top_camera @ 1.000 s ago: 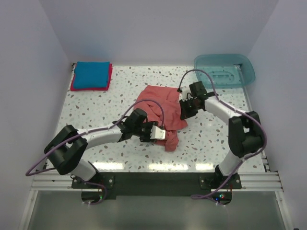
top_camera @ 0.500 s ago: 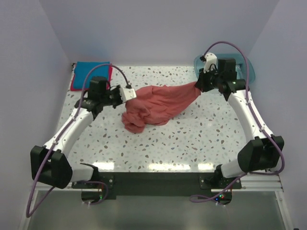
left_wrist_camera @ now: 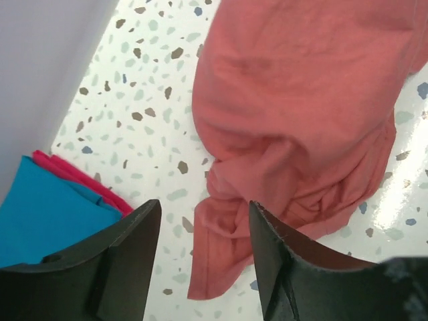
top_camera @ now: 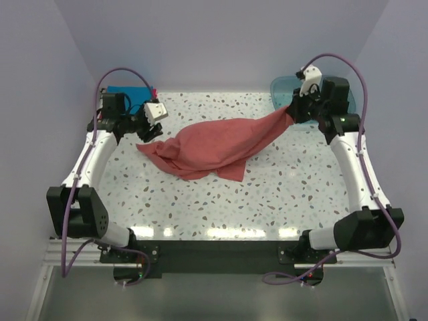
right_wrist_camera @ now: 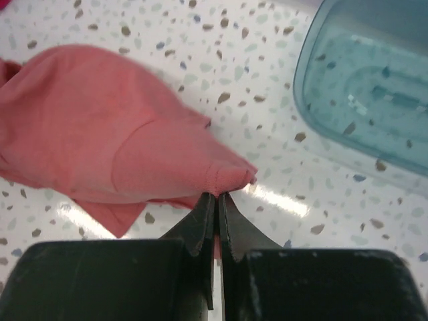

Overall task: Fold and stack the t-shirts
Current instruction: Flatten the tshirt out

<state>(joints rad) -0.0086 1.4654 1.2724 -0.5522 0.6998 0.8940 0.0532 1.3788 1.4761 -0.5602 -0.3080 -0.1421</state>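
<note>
salmon-red shirt point(top_camera: 214, 144) stretched away from the teal tub point(right_wrist_camera: 361, 87); right gripper point(right_wrist_camera: 216, 195) pinched its hem beside the tub, left gripper point(left_wrist_camera: 204, 206) gaped, gripping nothing, farthest from it.

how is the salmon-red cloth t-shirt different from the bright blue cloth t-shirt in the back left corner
The salmon-red cloth t-shirt is unfolded, rumpled and spread wide; the bright blue cloth t-shirt is folded flat. The right gripper pinches one end of the salmon-red one; nothing holds the blue one. The blue one lies on a crimson-pink shirt, the salmon-red one on the speckled table. Both are plain cloth.
</note>
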